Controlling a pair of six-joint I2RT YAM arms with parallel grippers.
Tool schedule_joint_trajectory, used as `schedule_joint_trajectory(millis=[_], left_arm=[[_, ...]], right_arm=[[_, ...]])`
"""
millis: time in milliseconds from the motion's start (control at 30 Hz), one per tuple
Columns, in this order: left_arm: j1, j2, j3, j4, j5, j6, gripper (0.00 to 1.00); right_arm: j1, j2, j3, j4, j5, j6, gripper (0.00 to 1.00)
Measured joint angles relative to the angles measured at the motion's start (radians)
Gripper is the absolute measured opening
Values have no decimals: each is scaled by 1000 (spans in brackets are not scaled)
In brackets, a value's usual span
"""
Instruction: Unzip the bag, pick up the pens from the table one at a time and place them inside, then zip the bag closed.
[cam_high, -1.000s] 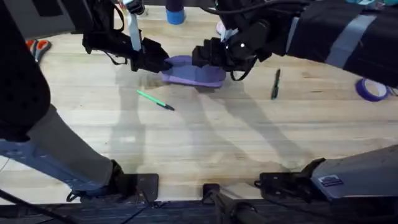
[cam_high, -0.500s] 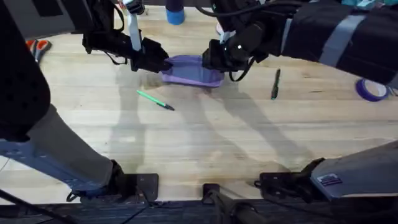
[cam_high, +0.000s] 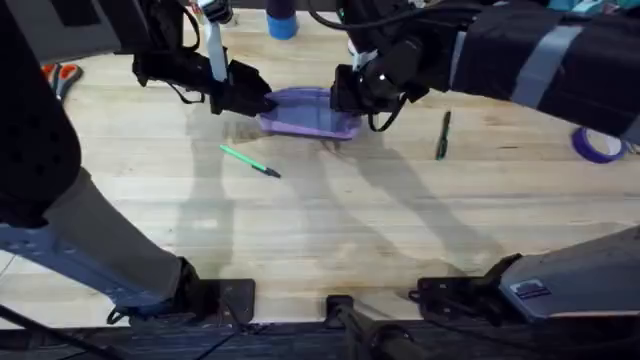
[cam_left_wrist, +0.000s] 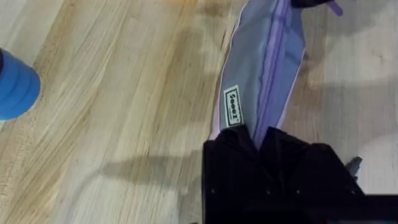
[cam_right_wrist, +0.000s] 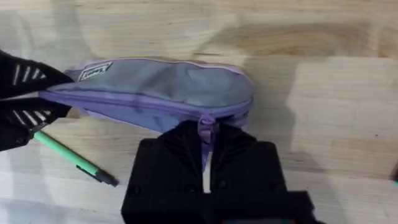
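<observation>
At the far left edge of the light wooden plank table (cam_high: 330, 230) lie orange-handled scissors (cam_high: 62, 76). Right of them, the left gripper (cam_high: 258, 103) reaches in from the far left, its black fingers clamped together on the left end of the small lavender-purple fabric pencil pouch (cam_high: 308, 112). In the left wrist view the pouch's (cam_left_wrist: 261, 74) end disappears between those fingers (cam_left_wrist: 233, 155), and a small white label on the fabric sits just beside them. A blue cylindrical object (cam_high: 281, 22) stands at the far edge, behind the pouch.

Nearer than the left gripper and well apart from the pouch, the bright green pen with a dark tip (cam_high: 250, 160) lies slanted on the table.

The pouch hangs lengthwise left to right above the far middle of the table, held at both ends. The right gripper (cam_high: 345, 95) meets its right end; in the right wrist view its black fingers (cam_right_wrist: 180, 155) are pinched on the purple zipper pull (cam_right_wrist: 206, 127) at that end.

Farther right, apart from the pouch, lies the dark blackish-green pen (cam_high: 442, 134), pointing near to far. A purple tape roll (cam_high: 597, 143) sits near the right edge.
</observation>
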Motion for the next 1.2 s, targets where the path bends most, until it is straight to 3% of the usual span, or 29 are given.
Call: schedule_joint_trajectory(millis=[333,1200], left_arm=[[-3,0,0,-1,18,0,42],[-10,0,0,-1,42,0,42]], right_arm=[[7,-71,0,-3,69,-68,31],[-4,-118,0,-9,72,-109,29]])
